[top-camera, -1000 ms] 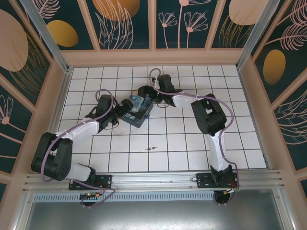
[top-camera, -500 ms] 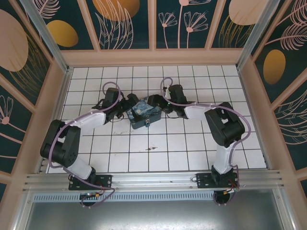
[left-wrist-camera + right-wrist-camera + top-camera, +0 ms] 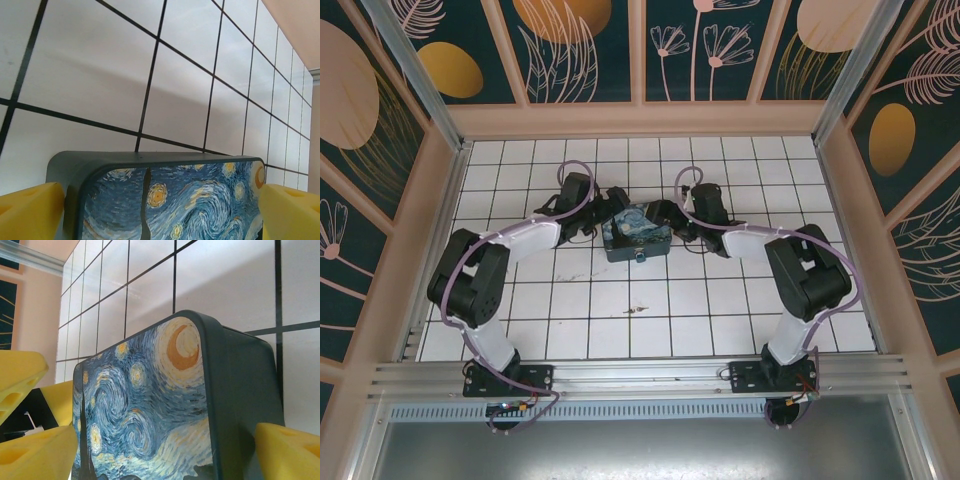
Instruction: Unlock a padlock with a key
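Note:
A starry-night painted box (image 3: 638,232) lies on the white tiled floor between my two grippers. A tiny padlock (image 3: 640,257) hangs at its near edge. The key (image 3: 638,310), a small dark sliver, lies on a tile nearer the arm bases. My left gripper (image 3: 607,216) stands wide open at the box's left end, its yellow fingers (image 3: 30,212) on either side of the box (image 3: 200,200). My right gripper (image 3: 670,224) is at the right end, with its fingers (image 3: 290,452) open on either side of the box (image 3: 150,405).
Beige walls with dark floral panels (image 3: 640,50) enclose the floor on three sides. An aluminium rail (image 3: 640,378) runs along the near edge by the arm bases. Purple cables (image 3: 570,180) loop above both wrists.
Both grippers have moved right with the box between them. The box has slid right and turned squarer to the tiles. The key has stayed put.

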`<state>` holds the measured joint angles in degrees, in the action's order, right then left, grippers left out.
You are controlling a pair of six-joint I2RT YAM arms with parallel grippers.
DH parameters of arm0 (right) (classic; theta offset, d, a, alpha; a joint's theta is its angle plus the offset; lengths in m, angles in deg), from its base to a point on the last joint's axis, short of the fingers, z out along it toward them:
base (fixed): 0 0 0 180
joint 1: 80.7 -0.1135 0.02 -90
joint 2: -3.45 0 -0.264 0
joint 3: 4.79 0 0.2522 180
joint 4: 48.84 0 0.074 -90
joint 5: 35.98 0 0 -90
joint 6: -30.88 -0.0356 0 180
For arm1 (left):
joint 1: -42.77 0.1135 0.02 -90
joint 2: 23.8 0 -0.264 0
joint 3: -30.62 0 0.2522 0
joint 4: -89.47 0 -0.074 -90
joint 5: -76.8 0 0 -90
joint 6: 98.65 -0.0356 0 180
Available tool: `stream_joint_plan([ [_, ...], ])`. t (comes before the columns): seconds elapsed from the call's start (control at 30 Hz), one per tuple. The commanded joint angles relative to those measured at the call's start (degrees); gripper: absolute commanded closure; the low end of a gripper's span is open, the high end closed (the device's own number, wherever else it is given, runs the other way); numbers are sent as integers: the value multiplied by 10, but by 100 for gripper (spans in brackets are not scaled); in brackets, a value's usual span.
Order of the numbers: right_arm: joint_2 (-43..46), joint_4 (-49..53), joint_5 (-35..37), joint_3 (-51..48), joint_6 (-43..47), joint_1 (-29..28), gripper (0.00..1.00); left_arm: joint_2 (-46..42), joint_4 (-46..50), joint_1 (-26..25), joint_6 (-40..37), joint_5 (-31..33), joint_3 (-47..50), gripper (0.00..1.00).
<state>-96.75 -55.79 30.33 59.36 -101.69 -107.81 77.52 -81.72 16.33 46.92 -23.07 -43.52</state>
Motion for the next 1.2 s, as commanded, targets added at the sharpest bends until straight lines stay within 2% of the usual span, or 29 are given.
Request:
stream_joint_plan([
  [0.0,27,-42,-26,-4,-9,-4,9,11,-38,-22,5,-38,-22,2],
  [0.4,37,-39,-8,-17,-17,6,1,33,-49,-21,-8,-41,-39,2],
  [0.7,65,-2,36,-28,-12,19,1,35,-37,-21,-30,-29,-50,1],
  [1.03,165,55,152,-68,8,33,1,-1,6,-20,-89,26,-68,1],
  [1.17,204,78,149,-88,24,39,1,-18,18,-18,-97,38,-64,1],
])
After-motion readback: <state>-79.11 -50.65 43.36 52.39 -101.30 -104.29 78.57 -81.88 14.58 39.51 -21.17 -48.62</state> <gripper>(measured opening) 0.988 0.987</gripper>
